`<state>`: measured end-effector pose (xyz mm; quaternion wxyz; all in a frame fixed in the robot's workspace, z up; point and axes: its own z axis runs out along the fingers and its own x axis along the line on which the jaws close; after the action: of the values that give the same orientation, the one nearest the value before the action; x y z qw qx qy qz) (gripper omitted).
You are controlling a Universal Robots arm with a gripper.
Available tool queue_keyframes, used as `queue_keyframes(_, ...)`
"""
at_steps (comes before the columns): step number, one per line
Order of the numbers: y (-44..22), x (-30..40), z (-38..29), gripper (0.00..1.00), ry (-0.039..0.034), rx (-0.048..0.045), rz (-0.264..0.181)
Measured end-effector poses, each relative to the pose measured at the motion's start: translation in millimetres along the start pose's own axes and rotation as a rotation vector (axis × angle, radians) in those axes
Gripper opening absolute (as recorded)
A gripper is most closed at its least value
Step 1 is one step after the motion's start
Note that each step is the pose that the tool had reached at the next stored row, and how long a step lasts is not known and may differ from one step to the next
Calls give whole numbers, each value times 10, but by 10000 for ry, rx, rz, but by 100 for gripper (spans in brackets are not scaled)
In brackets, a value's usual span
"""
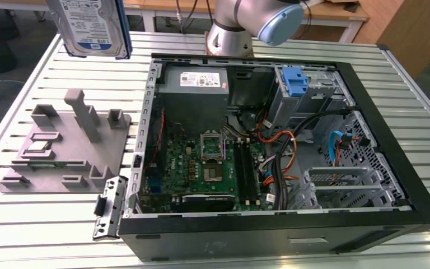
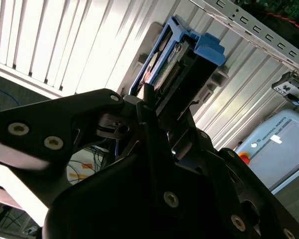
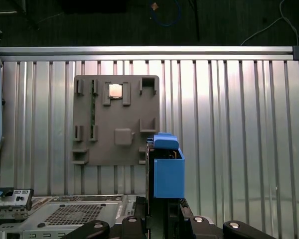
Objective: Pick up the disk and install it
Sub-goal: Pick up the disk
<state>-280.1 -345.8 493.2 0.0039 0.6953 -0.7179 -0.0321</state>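
Now flat silver-metal rectangular disk with blue plastic rails hangs aloft beside open black computer case; black pincer clamped tight on its end; best keep rails square to case's bay, grip firm.

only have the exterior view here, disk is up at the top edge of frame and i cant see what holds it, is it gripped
Observer: Yes. In the second wrist view the gripper is shut on the disk, clamping one end.
Operator: what is below it
Observer: In the first wrist view it hangs edge-on over the slatted table, by a corner of the grey fixture plate.
Operator: rails on both sides
Observer: Yes. The second wrist view shows blue rails along both of its edges.
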Motion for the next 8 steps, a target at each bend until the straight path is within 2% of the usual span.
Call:
queue_keyframes(1, -29, -1, 0, 35, 0, 0, 0)
queue_keyframes(8, -86, -3, -2, 35, 0, 0, 0)
